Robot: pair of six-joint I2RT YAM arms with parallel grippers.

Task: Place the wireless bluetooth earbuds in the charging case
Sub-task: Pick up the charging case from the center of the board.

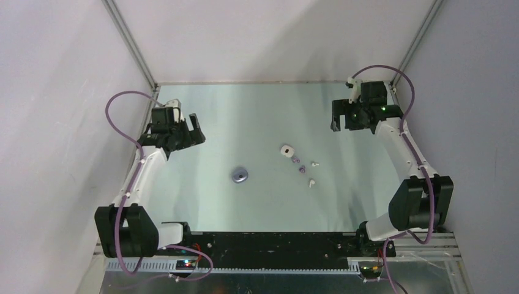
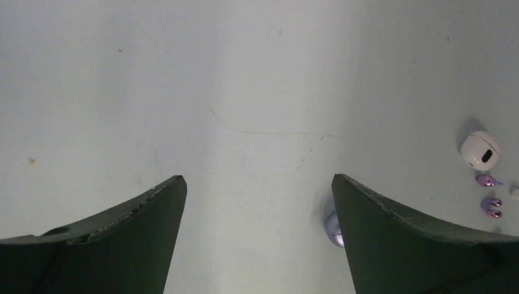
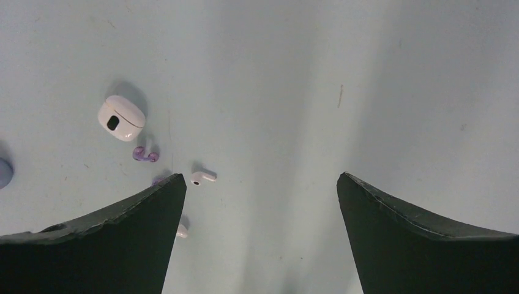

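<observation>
A closed white case (image 1: 287, 150) and a closed purple case (image 1: 239, 176) lie mid-table. Two purple earbuds (image 1: 295, 160) (image 1: 302, 169) and two white earbuds (image 1: 315, 164) (image 1: 312, 182) lie loose just right of the white case. My left gripper (image 1: 197, 130) is open and empty at the far left, well away from them. My right gripper (image 1: 335, 116) is open and empty at the far right. The left wrist view shows the white case (image 2: 480, 150), both purple earbuds (image 2: 488, 180) and the purple case (image 2: 333, 229) half hidden by a finger. The right wrist view shows the white case (image 3: 121, 117) and a white earbud (image 3: 202, 177).
White enclosure walls and metal corner posts (image 1: 131, 43) bound the pale green table (image 1: 257, 110). A black strip with both arm bases (image 1: 269, 242) runs along the near edge.
</observation>
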